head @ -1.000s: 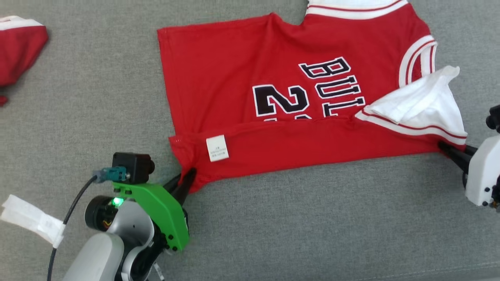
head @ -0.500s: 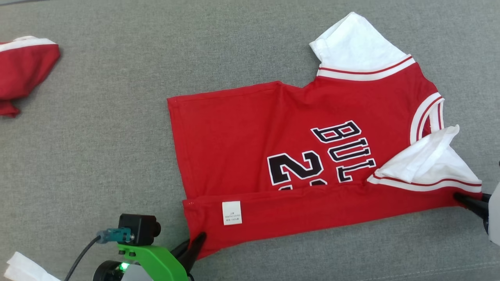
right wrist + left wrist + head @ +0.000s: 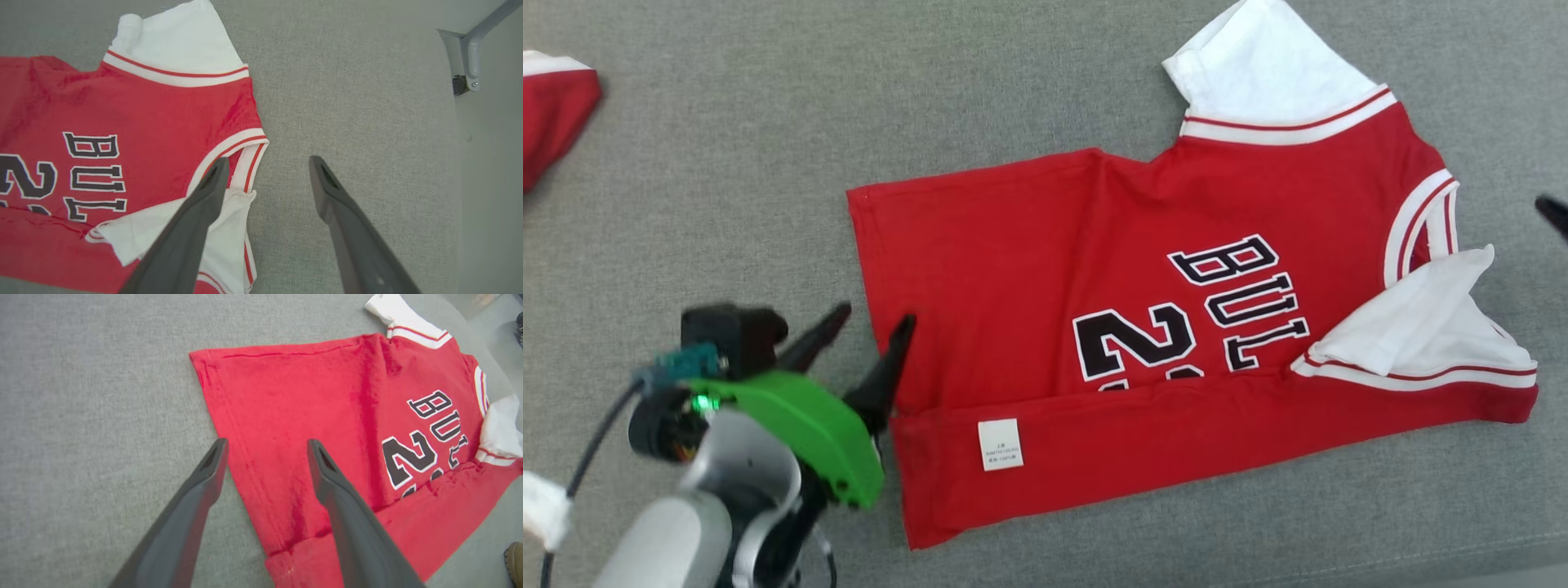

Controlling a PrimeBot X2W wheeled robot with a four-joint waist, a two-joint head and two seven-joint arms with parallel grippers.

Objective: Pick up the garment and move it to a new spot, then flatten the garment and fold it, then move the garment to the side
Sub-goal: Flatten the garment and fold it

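The garment (image 3: 1045, 269) is a red jersey with white sleeves and black lettering, lying flat on the grey cloth surface (image 3: 727, 204) with its near edge folded up over itself, a white label (image 3: 1000, 444) showing. My left gripper (image 3: 876, 314) stands open at the jersey's left hem, holding nothing; in the left wrist view the garment (image 3: 310, 416) lies under the open left gripper (image 3: 265, 444). At the right edge of the head view a dark fingertip (image 3: 1553, 214) of my right arm shows. The right wrist view has the right gripper (image 3: 267, 161) open above the garment's (image 3: 135, 118) collar trim.
Another red and white piece of clothing (image 3: 551, 106) lies at the far left. A metal frame leg (image 3: 478, 45) stands beyond the surface's right edge. A shoe (image 3: 515, 561) shows on the floor at the lower right of the left wrist view.
Both grippers have opened and let go of the jersey's near corners, then lifted away from it. The folded near edge now lies on the surface. The head camera has also shifted.
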